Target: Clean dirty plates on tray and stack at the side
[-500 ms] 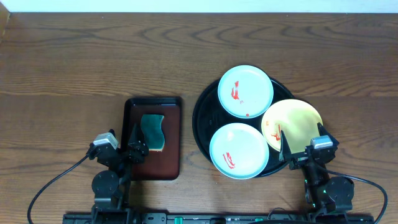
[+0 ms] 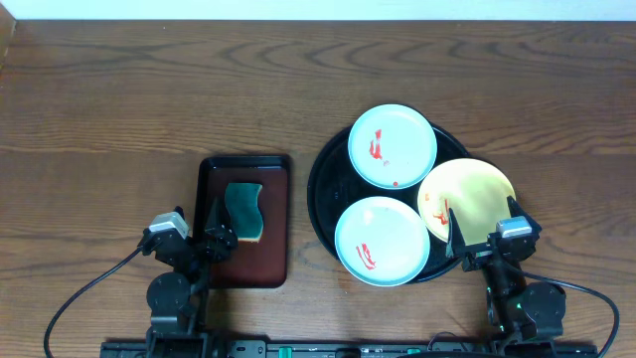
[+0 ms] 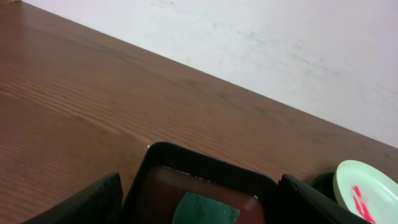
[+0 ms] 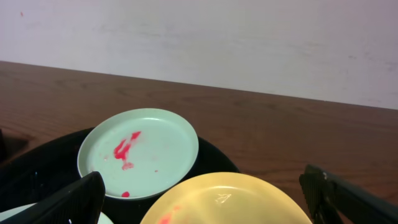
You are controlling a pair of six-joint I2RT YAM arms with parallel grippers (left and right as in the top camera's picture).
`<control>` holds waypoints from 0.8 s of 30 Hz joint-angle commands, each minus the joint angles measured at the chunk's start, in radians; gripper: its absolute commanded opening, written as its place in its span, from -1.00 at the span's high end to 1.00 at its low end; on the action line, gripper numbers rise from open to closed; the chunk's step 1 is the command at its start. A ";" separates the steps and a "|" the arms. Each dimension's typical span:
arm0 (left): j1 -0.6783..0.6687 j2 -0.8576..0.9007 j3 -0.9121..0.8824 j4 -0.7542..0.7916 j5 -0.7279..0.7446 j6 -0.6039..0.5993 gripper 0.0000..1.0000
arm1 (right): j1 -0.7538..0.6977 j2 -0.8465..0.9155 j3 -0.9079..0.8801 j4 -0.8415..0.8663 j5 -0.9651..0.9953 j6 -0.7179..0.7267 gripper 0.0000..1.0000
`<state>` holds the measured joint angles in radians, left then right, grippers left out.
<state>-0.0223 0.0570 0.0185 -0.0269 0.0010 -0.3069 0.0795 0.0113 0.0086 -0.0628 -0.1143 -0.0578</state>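
Three plates sit on the round black tray [image 2: 328, 174]. A pale blue plate [image 2: 393, 146] with red smears is at the back, another pale blue plate [image 2: 382, 241] with a red smear is at the front, and a pale yellow plate [image 2: 467, 199] lies at the right. My left gripper [image 2: 212, 231] is open over the small red-brown tray's left edge. My right gripper [image 2: 484, 235] is open at the yellow plate's front edge. In the right wrist view the yellow plate [image 4: 230, 199] lies between the fingers, with the back blue plate [image 4: 140, 149] behind it.
A small rectangular red-brown tray [image 2: 243, 219] holds a teal sponge [image 2: 243, 211] left of the black tray. The left wrist view shows this tray [image 3: 205, 180], the sponge [image 3: 205, 211] and a plate's edge [image 3: 367, 190]. Bare wooden table lies all around.
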 commanded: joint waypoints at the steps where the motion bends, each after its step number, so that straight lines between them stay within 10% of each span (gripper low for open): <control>1: 0.003 0.000 -0.013 -0.047 -0.020 0.007 -0.60 | -0.009 -0.002 -0.003 -0.001 0.005 0.012 -0.98; 24: 0.003 0.000 -0.013 -0.047 -0.008 0.006 -0.60 | -0.008 -0.002 -0.003 0.000 -0.009 0.025 -0.98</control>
<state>-0.0223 0.0570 0.0185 -0.0269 0.0010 -0.3069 0.0795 0.0113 0.0086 -0.0628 -0.1143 -0.0578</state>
